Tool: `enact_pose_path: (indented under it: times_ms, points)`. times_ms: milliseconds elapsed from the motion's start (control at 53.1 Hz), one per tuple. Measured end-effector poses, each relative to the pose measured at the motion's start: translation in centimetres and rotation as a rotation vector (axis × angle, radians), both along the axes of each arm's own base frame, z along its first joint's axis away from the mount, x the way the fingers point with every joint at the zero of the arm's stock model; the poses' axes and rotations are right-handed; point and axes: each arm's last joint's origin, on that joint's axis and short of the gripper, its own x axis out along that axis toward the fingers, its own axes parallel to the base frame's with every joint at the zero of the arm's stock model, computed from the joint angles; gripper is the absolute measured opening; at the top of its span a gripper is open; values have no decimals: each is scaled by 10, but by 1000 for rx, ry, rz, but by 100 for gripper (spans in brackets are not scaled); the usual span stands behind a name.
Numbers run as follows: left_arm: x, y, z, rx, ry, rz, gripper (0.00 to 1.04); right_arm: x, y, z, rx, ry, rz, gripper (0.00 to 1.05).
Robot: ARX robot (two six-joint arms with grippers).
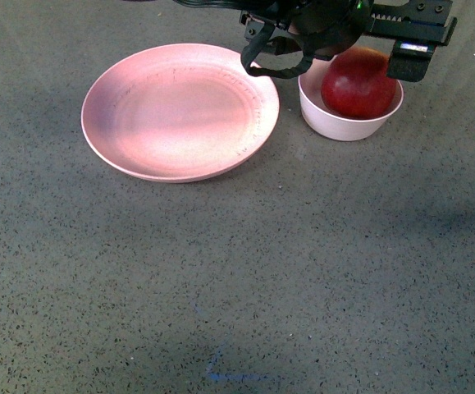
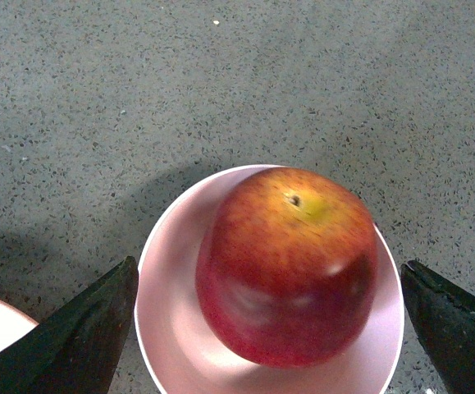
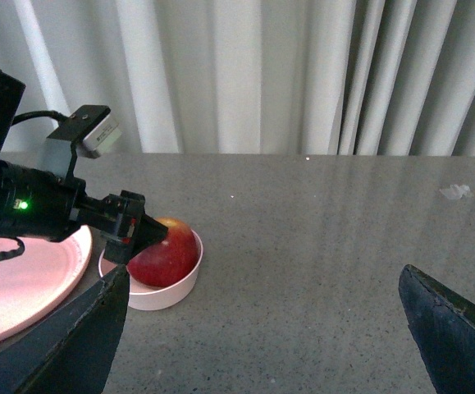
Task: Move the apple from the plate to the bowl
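The dark-red apple [image 1: 358, 86] sits inside the small pale bowl [image 1: 344, 127], nearly filling it. Its yellow stem patch faces up in the left wrist view, where the apple [image 2: 290, 267] rests in the bowl [image 2: 165, 328]. My left gripper [image 1: 335, 51] hangs open just above the bowl, its fingers [image 2: 98, 328] spread outside the rim on both sides and touching nothing. The wide pink plate [image 1: 180, 111] lies bare to the left of the bowl. My right gripper [image 3: 263, 279] is open and holds nothing, well off to the side; from there I see the apple [image 3: 167, 250] and the bowl [image 3: 167, 294].
Grey speckled tabletop [image 1: 245, 287] stretches in front of both dishes, with a small blue mark [image 1: 221, 373] near the front edge. Pale curtains [image 3: 262, 74] hang behind the table's far edge. The left arm [image 3: 40, 205] reaches over the plate's edge [image 3: 24, 287].
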Motion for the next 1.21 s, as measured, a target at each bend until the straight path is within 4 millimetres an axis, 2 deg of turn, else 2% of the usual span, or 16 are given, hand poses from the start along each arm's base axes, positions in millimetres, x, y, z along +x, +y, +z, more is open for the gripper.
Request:
enact_pose_path:
  times_ms: [170, 320, 452, 547, 660, 773, 848, 886, 942, 999, 1055, 1206]
  points:
    - [-4, 8, 2, -17, 4, 17, 96, 0, 0, 0, 0, 0, 0, 96]
    - [-1, 27, 18, -70, -5, 74, 96, 0, 0, 0, 0, 0, 0, 96]
    - [11, 68, 42, -111, -49, 171, 96, 0, 0, 0, 0, 0, 0, 96]
    - [15, 107, 51, -119, -67, 251, 96, 0, 0, 0, 0, 0, 0, 96]
    - [8, 147, 57, -145, -81, 308, 96, 0, 0, 0, 0, 0, 0, 96]
    - [-3, 166, 65, -165, -95, 330, 96, 0, 0, 0, 0, 0, 0, 96]
    - [-12, 177, 69, -130, -309, 472, 87, 0, 0, 0, 0, 0, 0, 96]
    - [-23, 190, 71, -118, -441, 572, 79, 0, 0, 0, 0, 0, 2, 96]
    - [-39, 207, 73, -103, -550, 660, 71, 0, 0, 0, 0, 0, 0, 96]
    - [-54, 225, 76, -112, -613, 694, 62, 0, 0, 0, 0, 0, 0, 96]
    - [-77, 247, 77, -107, -653, 710, 47, 0, 0, 0, 0, 0, 0, 96]
    - [-108, 272, 63, -72, -630, 704, 24, 0, 0, 0, 0, 0, 1, 96]
